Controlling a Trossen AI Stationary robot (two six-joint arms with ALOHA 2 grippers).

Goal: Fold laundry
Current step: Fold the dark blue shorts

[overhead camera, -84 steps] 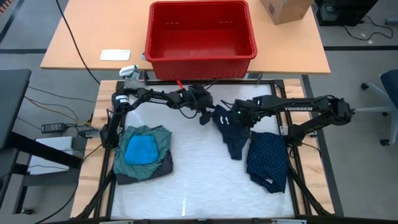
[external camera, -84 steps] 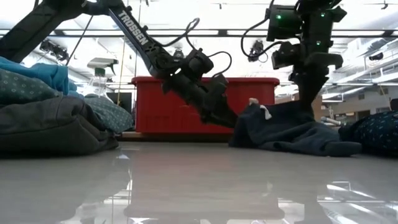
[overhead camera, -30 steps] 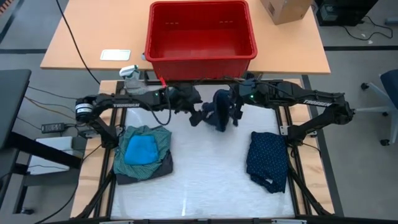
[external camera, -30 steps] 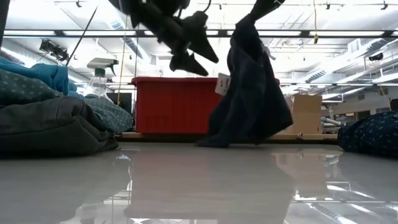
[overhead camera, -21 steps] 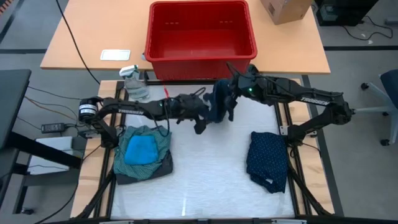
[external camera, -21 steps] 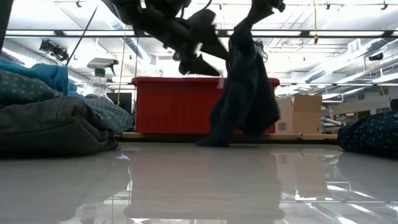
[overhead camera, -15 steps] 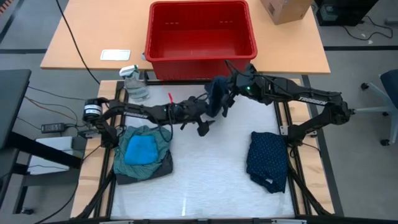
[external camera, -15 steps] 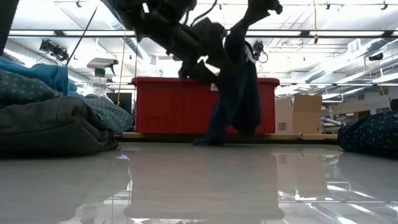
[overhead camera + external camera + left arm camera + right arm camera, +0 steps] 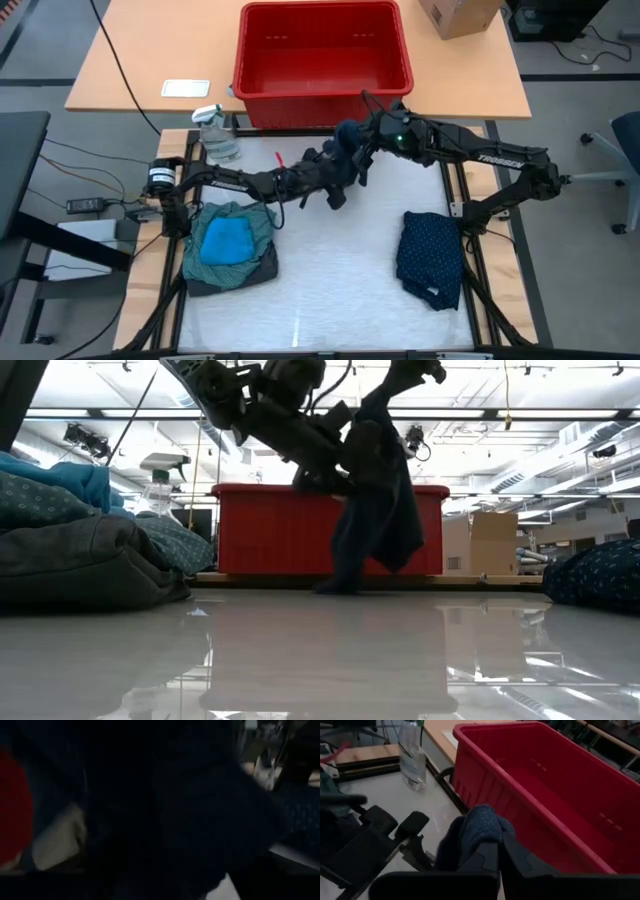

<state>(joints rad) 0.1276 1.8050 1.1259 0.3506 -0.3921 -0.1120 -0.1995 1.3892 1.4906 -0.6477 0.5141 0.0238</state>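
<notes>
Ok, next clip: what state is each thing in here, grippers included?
Dark navy garment: lifted, hanging, its lower end near the table.
Right gripper: shut on the garment's top.
Left gripper: open, against the hanging garment.
Red bin: empty.
Navy dotted piece: folded, lying flat.
Teal shirt: piled with the blue piece on top.

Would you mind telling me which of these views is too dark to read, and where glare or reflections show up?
Left wrist view: nearly black, filled by the dark garment close to the lens, soft. Low view: the glossy table mirrors the bright ceiling lights and the red bin; the arms and hanging garment are backlit silhouettes. High view: evenly lit, no glare. Right wrist view: clear, with the right gripper dark in the foreground.
</notes>
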